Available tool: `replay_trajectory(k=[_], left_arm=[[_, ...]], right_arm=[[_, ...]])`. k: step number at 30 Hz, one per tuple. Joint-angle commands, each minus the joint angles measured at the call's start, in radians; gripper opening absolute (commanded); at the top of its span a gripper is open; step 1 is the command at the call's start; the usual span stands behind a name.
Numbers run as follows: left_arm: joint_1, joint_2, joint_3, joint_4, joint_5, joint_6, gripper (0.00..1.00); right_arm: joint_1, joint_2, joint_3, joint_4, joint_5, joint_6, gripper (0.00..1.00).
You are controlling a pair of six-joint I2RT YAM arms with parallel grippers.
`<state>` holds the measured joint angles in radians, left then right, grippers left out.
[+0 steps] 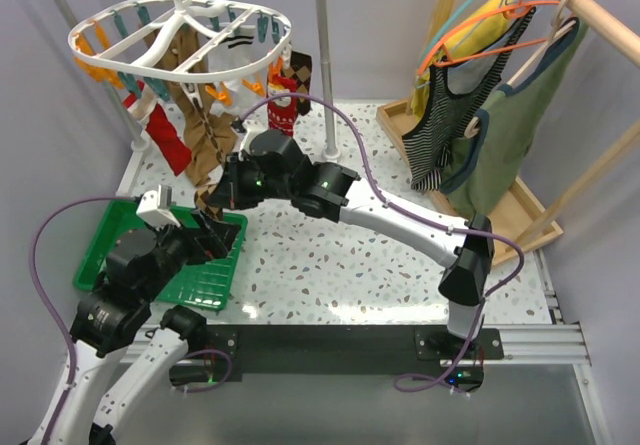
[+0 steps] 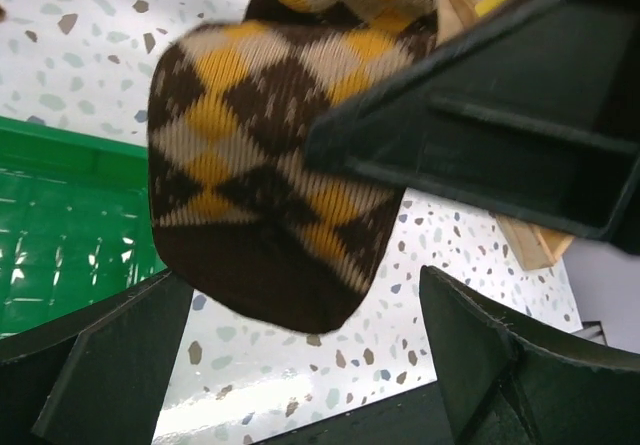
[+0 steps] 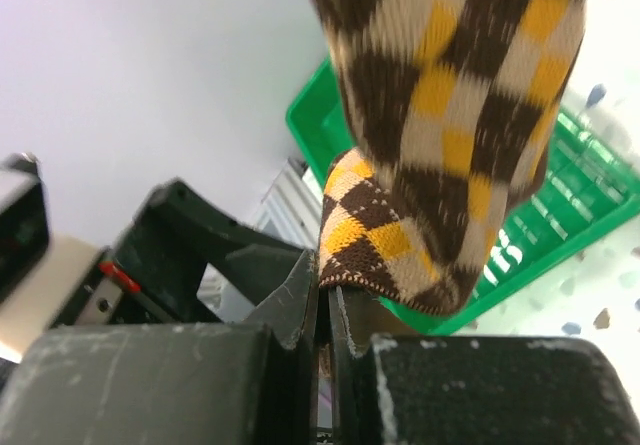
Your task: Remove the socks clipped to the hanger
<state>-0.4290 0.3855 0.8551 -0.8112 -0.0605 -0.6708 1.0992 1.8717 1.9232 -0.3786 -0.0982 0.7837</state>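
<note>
The white oval hanger (image 1: 180, 35) hangs at the back left with socks clipped under it: a red one (image 1: 165, 137), a long tan-brown one (image 1: 207, 130), a white striped one (image 1: 236, 53) and a red patterned one (image 1: 283, 107). My right gripper (image 3: 325, 295) is shut on the edge of a brown-and-yellow argyle sock (image 3: 450, 135), high over the green tray's far edge (image 1: 213, 201). The left gripper (image 2: 300, 365) stands open just below it. The argyle sock (image 2: 260, 165) dangles above the gap without touching the fingers (image 2: 110, 365).
A green tray (image 1: 110, 235) lies at the front left, partly under the left arm. A white stand post (image 1: 322, 65) rises behind the right arm. At the right, a wooden rack (image 1: 590, 10) holds a striped tank top (image 1: 445, 125) and a green garment (image 1: 510, 125).
</note>
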Motion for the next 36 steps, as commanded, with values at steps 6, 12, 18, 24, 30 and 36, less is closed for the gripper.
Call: replay_trajectory(k=[6, 12, 18, 24, 30, 36], left_arm=[[-0.007, 0.035, 0.002, 0.109, 0.002, -0.044, 1.0], [-0.007, 0.053, -0.001, 0.101, -0.027, -0.039, 1.0], [-0.007, 0.02, -0.007, 0.128, -0.041, -0.03, 0.46], [-0.007, -0.014, 0.004, 0.147, -0.009, -0.012, 0.0], [-0.007, 0.001, -0.024, 0.159, 0.065, -0.038, 0.0], [-0.007, 0.085, -0.042, 0.199, 0.215, -0.032, 0.0]], right_arm=[[0.03, -0.115, -0.095, 0.095, -0.043, 0.061, 0.0], [0.047, -0.143, -0.133, 0.139, -0.043, 0.078, 0.0], [0.07, -0.169, -0.158, 0.152, -0.028, 0.08, 0.0], [0.071, -0.163, -0.167, 0.127, -0.006, 0.049, 0.11], [0.071, -0.134, -0.006, -0.139, 0.139, -0.138, 0.43], [0.07, -0.079, 0.209, -0.353, 0.369, -0.374, 0.67]])
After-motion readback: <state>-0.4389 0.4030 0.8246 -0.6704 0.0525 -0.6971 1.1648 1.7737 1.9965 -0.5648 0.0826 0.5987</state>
